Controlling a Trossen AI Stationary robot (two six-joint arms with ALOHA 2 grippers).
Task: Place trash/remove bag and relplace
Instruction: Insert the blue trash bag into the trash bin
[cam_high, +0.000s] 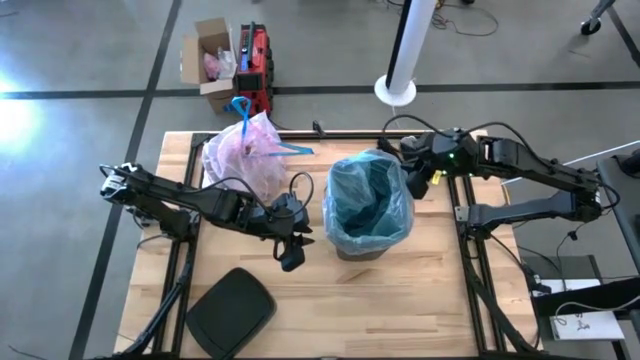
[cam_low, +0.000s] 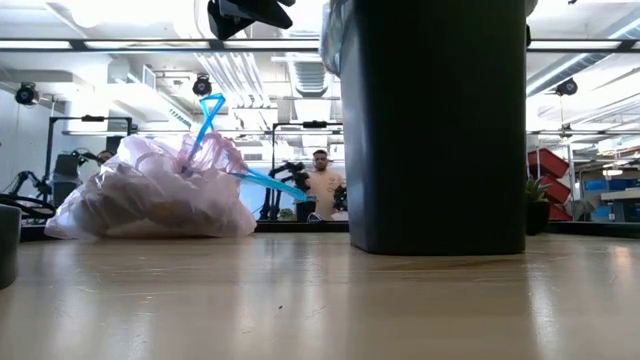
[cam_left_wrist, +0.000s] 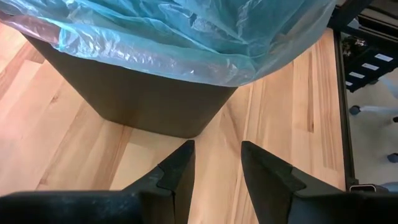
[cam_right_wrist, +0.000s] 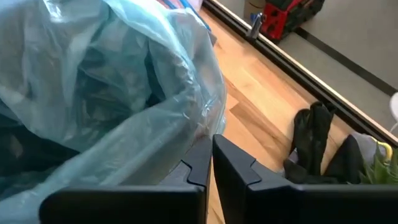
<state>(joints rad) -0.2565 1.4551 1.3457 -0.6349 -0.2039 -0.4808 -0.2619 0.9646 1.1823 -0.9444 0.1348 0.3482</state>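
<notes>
Dark plastic lid (cam_high: 231, 311) lies near the tabletop's (cam_high: 400, 300) front left corner. Mid-tabletop stands a dark bin (cam_low: 440, 130) lined with a light blue translucent bag (cam_high: 367, 195). Left end effector (cam_high: 291, 256) hovers beside the bin, fingers slightly spread, empty. Right end effector (cam_right_wrist: 211, 163) sits pressed together against the blue liner's rim. Toward the back edge rests the tied pinkish-white bag (cam_high: 246, 152) with its blue drawstring (cam_low: 212, 112).

The tabletop (cam_high: 420, 290) is pale wood with straight plank grain; the bin (cam_low: 435, 130) is black, lined with a translucent light blue bag (cam_high: 368, 195); the tied bag (cam_high: 245, 155) is translucent pinkish-white with a bright blue drawstring (cam_high: 240, 105); a black lid (cam_high: 231, 310) is matte; both arms are dark; the floor (cam_high: 90, 60) is grey with dark stripes; a red case (cam_high: 255, 65) has black trim.
</notes>
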